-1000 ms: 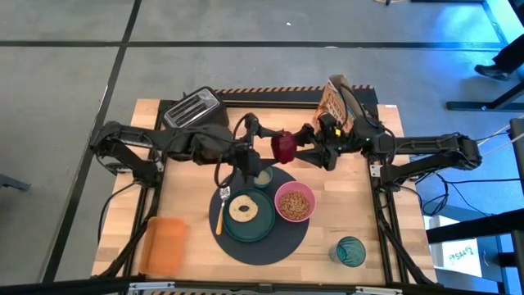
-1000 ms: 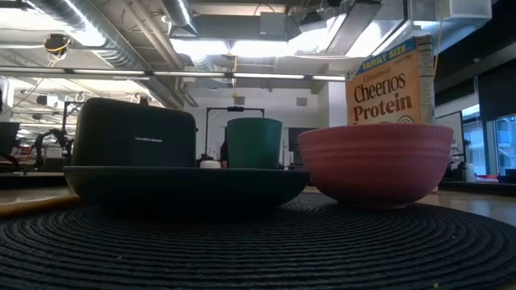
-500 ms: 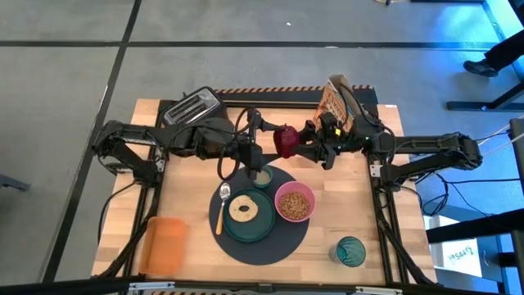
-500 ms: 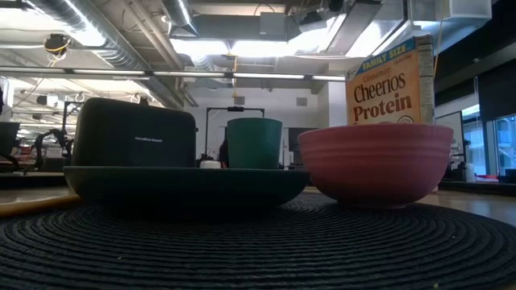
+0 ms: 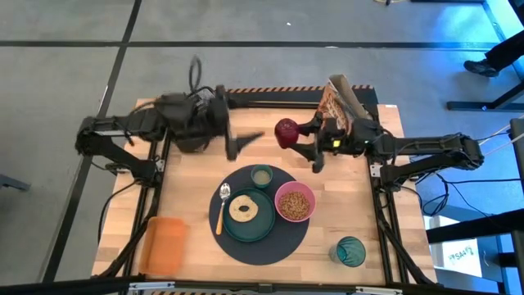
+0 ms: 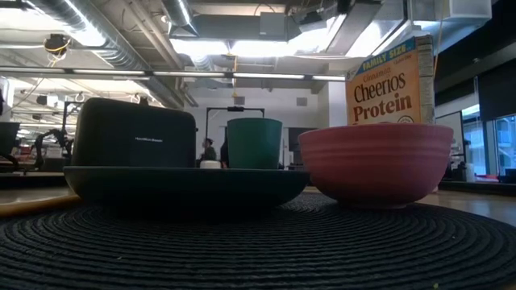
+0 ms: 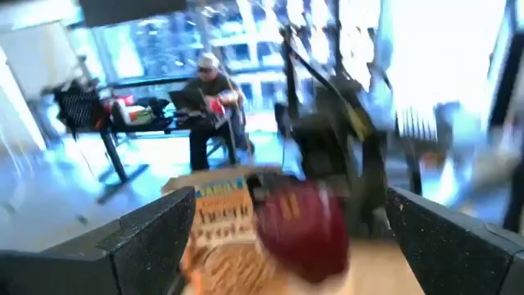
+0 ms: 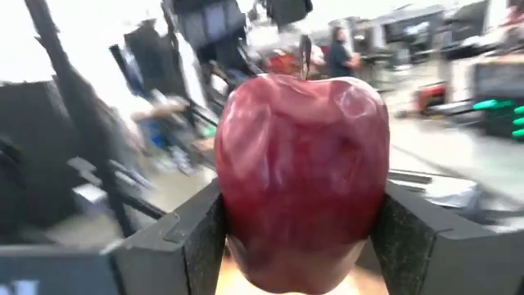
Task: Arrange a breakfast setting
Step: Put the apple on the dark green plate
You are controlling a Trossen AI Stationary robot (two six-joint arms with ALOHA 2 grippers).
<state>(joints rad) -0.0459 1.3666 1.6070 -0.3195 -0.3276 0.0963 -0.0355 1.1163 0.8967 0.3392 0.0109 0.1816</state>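
My right gripper [image 5: 296, 138] is shut on the red apple [image 5: 286, 131] above the table's far middle; the apple fills the right wrist view [image 8: 303, 164]. My left gripper [image 5: 246, 141] is open and empty, left of the apple and apart from it; the apple shows ahead of it in the left wrist view [image 7: 301, 223]. Nearer, the round dark mat [image 5: 282, 242] carries the teal plate [image 5: 254, 229] with the bagel [image 5: 242, 208], the pink bowl [image 5: 295, 201], the small teal-green cup [image 5: 262, 175] and the orange-handled spoon [image 5: 220, 211]. The teal tumbler [image 5: 350, 251] stands on the table at the near right. My right gripper pinches the apple between its two fingers [image 8: 192, 242], which lie on two opposite sides of the apple's lower half [image 8: 241, 221]. The fingers come level from the table's right side. The apple sits upright, stem [image 8: 307, 49] up, lifted clear of the table.
A cereal box [image 5: 336, 100] stands at the far edge, just behind my right gripper. The black toaster [image 6: 133, 133] stands at the far left, under my left arm in the high view. A flat orange tray [image 5: 166, 244] lies at the near left corner. People sit in the room beyond.
My left gripper has drawn back fast from beside the apple toward the table's left and far edge, and now stands apart from it. My right gripper has carried the apple a little toward the far edge, still upright and clear of the table.
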